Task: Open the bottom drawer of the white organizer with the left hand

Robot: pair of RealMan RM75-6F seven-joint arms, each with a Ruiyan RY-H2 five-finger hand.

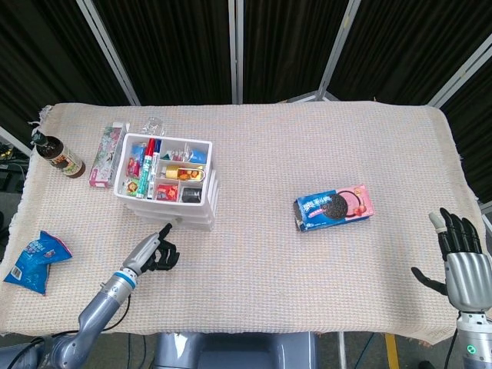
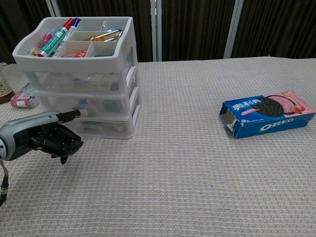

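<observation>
The white organizer (image 1: 171, 181) (image 2: 84, 74) stands at the table's left, with three drawers stacked under an open top tray of markers and small items. Its bottom drawer (image 2: 101, 128) looks pushed in. My left hand (image 1: 152, 254) (image 2: 47, 138) hovers low just in front of the organizer's near side, most fingers curled under, one finger stretched out toward the lower drawers; its tip (image 2: 77, 114) reaches the organizer's side wall. It holds nothing. My right hand (image 1: 460, 260) is at the table's right edge, fingers spread, empty.
An Oreo box (image 1: 334, 206) (image 2: 268, 119) lies right of centre. A brown bottle (image 1: 58, 154) and a pink packet (image 1: 106, 154) sit left of the organizer. A blue snack bag (image 1: 36, 260) lies near the front left edge.
</observation>
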